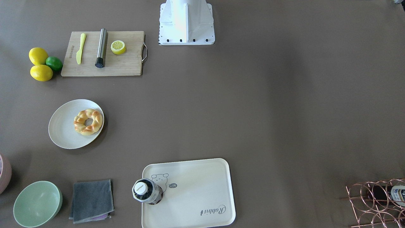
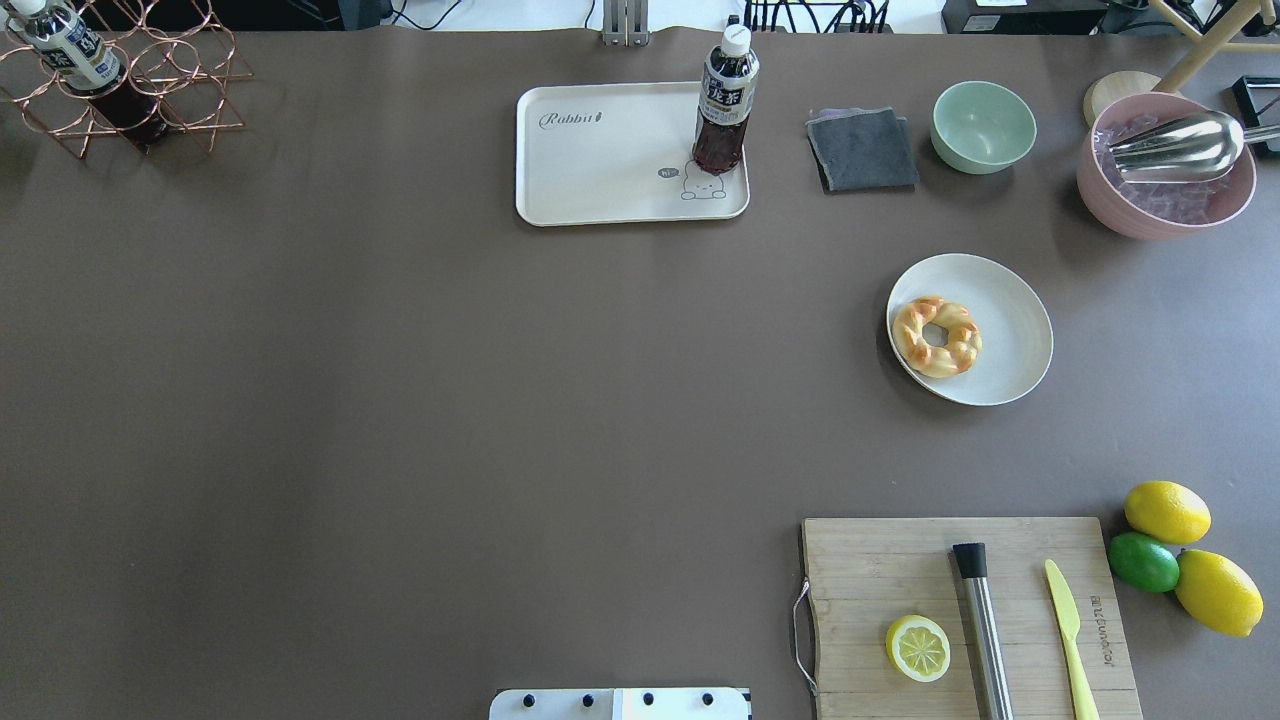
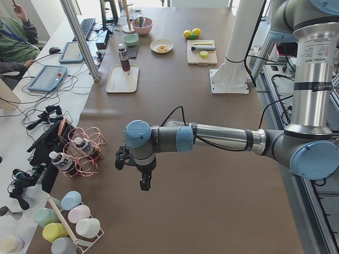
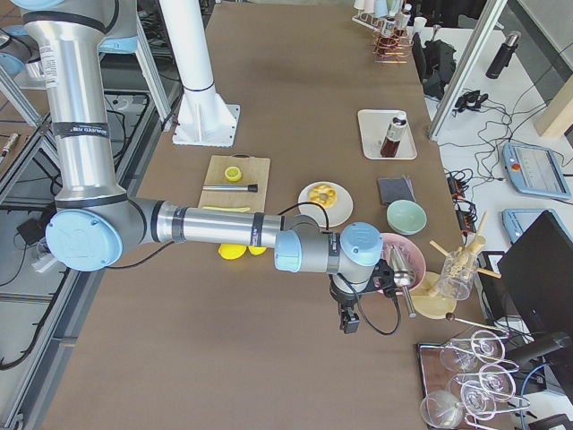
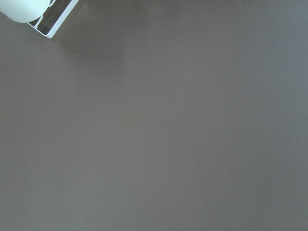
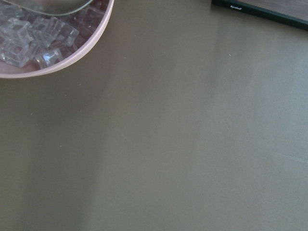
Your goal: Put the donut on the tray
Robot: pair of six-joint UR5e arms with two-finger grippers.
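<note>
The golden braided donut (image 2: 936,336) lies on a round off-white plate (image 2: 1012,340), right of the table's middle; it also shows in the front view (image 1: 88,121). The cream tray (image 2: 600,165) sits at the far edge, with a dark drink bottle (image 2: 725,100) standing on its bear-print corner. In the front view the tray (image 1: 196,193) lies at the bottom. My left gripper (image 3: 145,182) hangs over bare table near the left end. My right gripper (image 4: 347,321) hangs near the pink bowl at the right end. Both show only in the side views, so I cannot tell whether they are open or shut.
A wooden cutting board (image 2: 880,570) holds a lemon half (image 2: 918,648), a metal cylinder (image 2: 982,625) and a yellow knife (image 2: 1068,630). Two lemons and a lime (image 2: 1143,561) lie beside it. A grey cloth (image 2: 862,150), a green bowl (image 2: 983,126), a pink ice bowl (image 2: 1165,170) and a copper rack (image 2: 120,90) line the far edge.
</note>
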